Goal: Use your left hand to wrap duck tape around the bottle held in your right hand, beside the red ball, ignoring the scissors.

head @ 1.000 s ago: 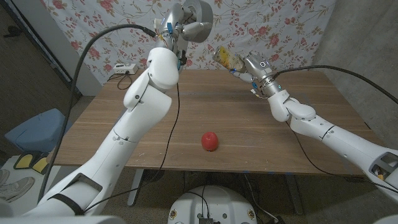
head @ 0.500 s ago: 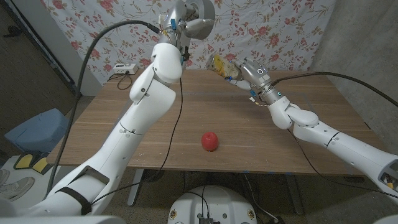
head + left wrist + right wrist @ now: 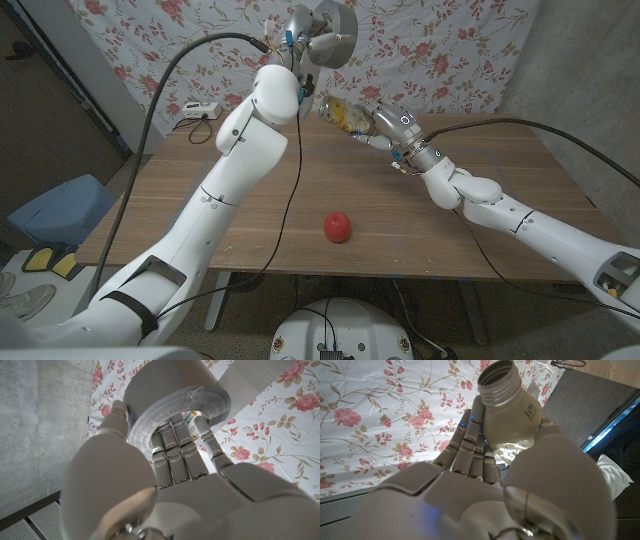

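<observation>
Bottle, clear plastic with yellow label (image 3: 345,114), has swung left toward the grey duct tape roll (image 3: 333,22), well beyond the red ball (image 3: 338,226). Left hand (image 3: 170,455) grips the roll; right hand (image 3: 485,455) clamps the bottle, so wrapping looks imminent.

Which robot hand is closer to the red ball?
The right hand, I think; it holds the bottle above the table behind the red ball. The left hand holds the tape roll higher up, farther back.

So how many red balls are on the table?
1. The red ball sits alone on the wooden table, near its front edge, between the robot's two arms. No other ball is visible, though the arms could hide something small.
</observation>
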Robot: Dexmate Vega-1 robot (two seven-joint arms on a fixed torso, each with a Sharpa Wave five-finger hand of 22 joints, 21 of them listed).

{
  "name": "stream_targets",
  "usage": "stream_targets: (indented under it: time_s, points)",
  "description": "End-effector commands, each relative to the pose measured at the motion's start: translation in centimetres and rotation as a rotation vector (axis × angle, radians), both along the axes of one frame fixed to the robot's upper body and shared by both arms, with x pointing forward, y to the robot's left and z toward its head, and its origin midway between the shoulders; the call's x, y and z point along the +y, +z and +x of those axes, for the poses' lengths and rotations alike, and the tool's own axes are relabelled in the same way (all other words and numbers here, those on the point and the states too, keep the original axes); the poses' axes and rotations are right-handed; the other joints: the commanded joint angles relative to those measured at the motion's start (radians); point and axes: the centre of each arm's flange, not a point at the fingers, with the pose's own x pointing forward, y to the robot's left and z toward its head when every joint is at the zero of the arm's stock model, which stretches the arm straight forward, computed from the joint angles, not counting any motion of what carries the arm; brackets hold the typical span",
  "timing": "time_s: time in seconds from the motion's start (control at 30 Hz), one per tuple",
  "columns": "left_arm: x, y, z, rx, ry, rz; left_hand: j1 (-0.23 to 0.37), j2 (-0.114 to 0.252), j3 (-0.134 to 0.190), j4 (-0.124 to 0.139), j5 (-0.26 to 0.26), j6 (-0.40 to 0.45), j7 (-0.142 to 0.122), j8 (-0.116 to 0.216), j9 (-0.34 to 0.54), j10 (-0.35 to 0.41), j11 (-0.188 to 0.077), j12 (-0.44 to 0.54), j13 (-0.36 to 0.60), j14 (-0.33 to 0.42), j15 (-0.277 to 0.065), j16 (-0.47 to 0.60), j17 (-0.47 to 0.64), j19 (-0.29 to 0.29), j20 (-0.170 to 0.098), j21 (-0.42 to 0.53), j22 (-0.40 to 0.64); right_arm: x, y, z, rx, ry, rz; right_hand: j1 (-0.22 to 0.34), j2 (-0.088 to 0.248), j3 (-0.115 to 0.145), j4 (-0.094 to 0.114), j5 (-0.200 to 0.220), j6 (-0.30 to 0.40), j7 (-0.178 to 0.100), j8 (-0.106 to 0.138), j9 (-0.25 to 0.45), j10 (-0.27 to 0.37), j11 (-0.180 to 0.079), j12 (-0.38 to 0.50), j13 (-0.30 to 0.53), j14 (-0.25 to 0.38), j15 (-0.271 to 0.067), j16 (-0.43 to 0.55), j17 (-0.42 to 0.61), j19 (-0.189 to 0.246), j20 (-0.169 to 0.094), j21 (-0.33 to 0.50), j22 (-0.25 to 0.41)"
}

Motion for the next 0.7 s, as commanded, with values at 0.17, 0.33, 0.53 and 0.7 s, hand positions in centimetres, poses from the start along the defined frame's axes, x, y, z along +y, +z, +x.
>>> stream_targets:
  time_s: [0.17, 0.33, 0.53, 0.7]
  points:
    - [-1.3, 0.2, 0.7, 0.08, -0.058, 0.031, 0.208, 0.208, -0.001, 0.0, 0.006, 0.012, 0.004, -0.002, 0.003, 0.118, -0.109, -0.006, 0.004, 0.008, -0.107, -0.007, 0.005, 0.008, -0.003, 0.006, -0.001, 4.1, 1.3, 2.1, 0.056, 0.01, -0.079, 0.157, 0.151, 0.041, 0.049, 0.005, 0.423, -0.317, 0.007, 0.001, 0.29, -0.254, 0.004, 0.004, 0.062, -0.177, -0.007, 0.006, -0.003, -0.131, 0.006, 0.004]
    - [-1.1, 0.1, 0.5, 0.097, -0.057, 0.031, 0.21, 0.207, -0.002, -0.001, 0.006, 0.012, 0.004, -0.004, 0.003, 0.12, -0.11, -0.007, 0.005, 0.01, -0.105, -0.008, 0.005, 0.009, -0.003, 0.007, -0.001, 4.4, 1.3, 3.1, 0.074, 0.006, -0.09, 0.158, 0.151, 0.039, 0.05, 0.006, 0.423, -0.315, 0.006, 0.001, 0.291, -0.254, 0.004, 0.006, 0.062, -0.177, -0.008, 0.008, -0.003, -0.131, 0.007, 0.004]
    - [-1.2, 0.0, 0.1, 0.098, -0.055, 0.04, 0.211, 0.207, -0.003, -0.001, 0.006, 0.015, 0.006, -0.005, 0.003, 0.124, -0.11, -0.009, 0.004, 0.013, -0.105, -0.01, 0.006, 0.01, -0.002, 0.008, -0.001, 4.2, 1.7, 4.4, 0.103, -0.011, -0.079, 0.16, 0.152, 0.038, 0.051, 0.006, 0.423, -0.315, 0.005, 0.001, 0.293, -0.254, 0.003, 0.005, 0.063, -0.178, -0.009, 0.011, -0.003, -0.131, 0.008, 0.004]
    - [-1.4, 0.0, 0.2, 0.109, -0.067, 0.045, 0.213, 0.206, -0.003, -0.003, 0.005, 0.017, 0.008, -0.006, 0.003, 0.127, -0.11, -0.011, 0.002, 0.015, -0.105, -0.01, 0.008, 0.012, -0.003, 0.009, -0.001, 4.1, 2.0, 5.1, 0.126, -0.025, -0.083, 0.162, 0.153, 0.036, 0.052, 0.007, 0.424, -0.312, 0.004, 0.001, 0.294, -0.248, 0.001, 0.003, 0.064, -0.177, -0.011, 0.014, -0.004, -0.131, 0.01, 0.003]
